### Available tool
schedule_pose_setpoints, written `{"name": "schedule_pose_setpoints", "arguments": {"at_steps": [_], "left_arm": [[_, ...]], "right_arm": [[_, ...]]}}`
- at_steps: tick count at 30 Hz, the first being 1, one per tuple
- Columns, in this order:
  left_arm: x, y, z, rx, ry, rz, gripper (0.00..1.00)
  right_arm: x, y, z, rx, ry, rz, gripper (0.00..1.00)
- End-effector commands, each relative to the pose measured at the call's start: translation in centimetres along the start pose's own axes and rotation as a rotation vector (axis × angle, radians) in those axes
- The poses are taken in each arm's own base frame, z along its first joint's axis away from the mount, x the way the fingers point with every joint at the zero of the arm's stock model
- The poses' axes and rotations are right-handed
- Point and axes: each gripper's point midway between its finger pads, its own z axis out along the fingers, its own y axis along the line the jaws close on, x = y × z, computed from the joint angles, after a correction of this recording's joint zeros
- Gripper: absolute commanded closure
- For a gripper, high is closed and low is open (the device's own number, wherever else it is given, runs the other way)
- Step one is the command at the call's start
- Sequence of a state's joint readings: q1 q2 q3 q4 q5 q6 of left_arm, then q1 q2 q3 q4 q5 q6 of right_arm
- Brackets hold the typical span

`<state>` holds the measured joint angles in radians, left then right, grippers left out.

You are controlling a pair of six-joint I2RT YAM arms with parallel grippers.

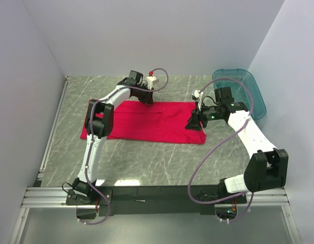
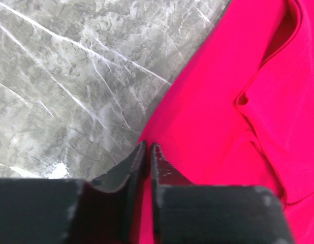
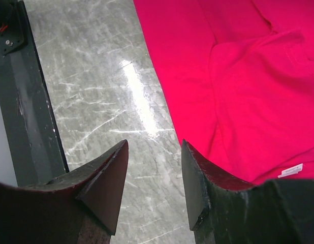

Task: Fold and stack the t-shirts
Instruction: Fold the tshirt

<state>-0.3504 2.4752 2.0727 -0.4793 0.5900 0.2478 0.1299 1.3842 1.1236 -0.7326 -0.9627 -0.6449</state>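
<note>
The plain bright red cloth t-shirt (image 1: 147, 121) is lying flat as a long rectangle across the grey marbled table (image 1: 162, 157), apart from the teal see-through plastic tub (image 1: 248, 84) at the far right. The left gripper (image 2: 148, 148) is meeting the shirt's far edge, its jaws drawn almost together and pinching the red hem. The right gripper (image 3: 154, 147) is hovering at the shirt's right end, its jaws standing apart with grey table showing between them.
</note>
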Motion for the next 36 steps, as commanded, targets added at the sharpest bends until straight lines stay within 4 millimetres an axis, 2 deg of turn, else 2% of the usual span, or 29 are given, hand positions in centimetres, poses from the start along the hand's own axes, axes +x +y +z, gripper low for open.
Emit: {"name": "schedule_pose_setpoints", "arguments": {"at_steps": [1, 3, 6, 7, 9, 10, 13, 16, 19, 22, 23, 24, 26, 27, 29, 30, 31, 32, 33, 34, 35, 36], "left_arm": [[-1.1, -0.4, -0.5, 0.02, -0.025, 0.021, 0.93], [-1.7, -0.1, -0.8, 0.005, -0.043, 0.004, 1.0], [-2.9, 1.9, -2.0, -0.036, -0.092, -0.073, 1.0], [-2.9, 3.5, -2.8, -0.064, -0.11, -0.109, 1.0], [-3.1, 5.3, -3.8, -0.118, -0.137, -0.196, 0.99], [-3.1, 7.0, -4.7, -0.157, -0.158, -0.226, 1.0], [-2.4, 10.4, -6.7, -0.26, -0.187, -0.358, 1.0], [-0.9, 12.8, -8.2, -0.332, -0.191, -0.456, 0.99], [0.3, 14.4, -9.4, -0.397, -0.182, -0.514, 1.0], [0.4, 15.1, -10.6, -0.449, -0.191, -0.529, 0.99], [0.3, 15.2, -10.8, -0.455, -0.196, -0.531, 0.96], [-0.8, 15.1, -11.6, -0.462, -0.223, -0.516, 0.83], [-1.6, 14.8, -12.5, -0.472, -0.251, -0.511, 0.79], [-3.6, 14.6, -14.1, -0.49, -0.305, -0.488, 0.74], [-3.9, 14.9, -15.7, -0.561, -0.338, -0.505, 0.66], [-6.4, 14.5, -18.3, -0.597, -0.415, -0.475, 0.56], [-7.0, 14.4, -19.6, -0.635, -0.445, -0.471, 0.52], [-6.3, 14.4, -20.4, -0.681, -0.445, -0.478, 0.5], [-8.6, 13.1, -23.7, -0.715, -0.517, -0.446, 0.46], [-9.5, 12.5, -25.4, -0.741, -0.559, -0.431, 0.45], [-8.2, 12.1, -26.3, -0.789, -0.559, -0.448, 0.43], [-10.3, 9.7, -30.1, -0.802, -0.646, -0.42, 0.36]], "right_arm": [[-0.8, 0.3, -0.6, -0.007, -0.025, -0.018, 0.47], [-0.8, 0.3, -0.6, -0.008, -0.026, -0.017, 0.47], [-0.9, 0.3, -0.8, -0.005, -0.03, -0.017, 0.47], [-0.9, 0.3, -0.9, -0.001, -0.033, -0.014, 0.47], [-1.0, 0.3, -1.0, -0.001, -0.038, -0.017, 0.47], [-1.0, 0.3, -1.0, -0.001, -0.038, -0.017, 0.47], [-0.9, 0.3, -1.1, -0.004, -0.04, -0.015, 0.47], [-0.9, 0.2, -1.0, -0.003, -0.039, -0.01, 0.47], [-0.7, 0.0, -1.0, 0.002, -0.033, -0.004, 0.47], [-0.5, -0.1, -0.9, 0.002, -0.03, 0.001, 0.47], [-0.5, -0.1, -0.9, 0.003, -0.03, 0.003, 0.47], [-0.5, -0.2, -0.9, 0.006, -0.03, 0.003, 0.47], [-0.2, -0.3, -0.6, 0.005, -0.021, 0.007, 0.47], [-0.1, -0.4, -0.6, 0.007, -0.017, 0.009, 0.47], [0.2, -0.5, -0.2, 0.004, 0.0, 0.005, 0.47], [0.3, -0.5, 0.0, 0.002, 0.008, 0.003, 0.46], [0.4, -0.4, 0.3, -0.007, 0.019, -0.028, 0.46], [0.7, 0.5, 1.2, -0.029, 0.053, -0.066, 0.46], [1.0, 1.0, 1.9, -0.041, 0.085, -0.116, 0.46], [1.5, 1.1, 2.7, -0.045, 0.12, -0.196, 0.46], [1.9, 1.9, 4.6, -0.035, 0.194, -0.318, 0.46], [2.3, 2.2, 5.7, -0.033, 0.231, -0.399, 0.46]]}}
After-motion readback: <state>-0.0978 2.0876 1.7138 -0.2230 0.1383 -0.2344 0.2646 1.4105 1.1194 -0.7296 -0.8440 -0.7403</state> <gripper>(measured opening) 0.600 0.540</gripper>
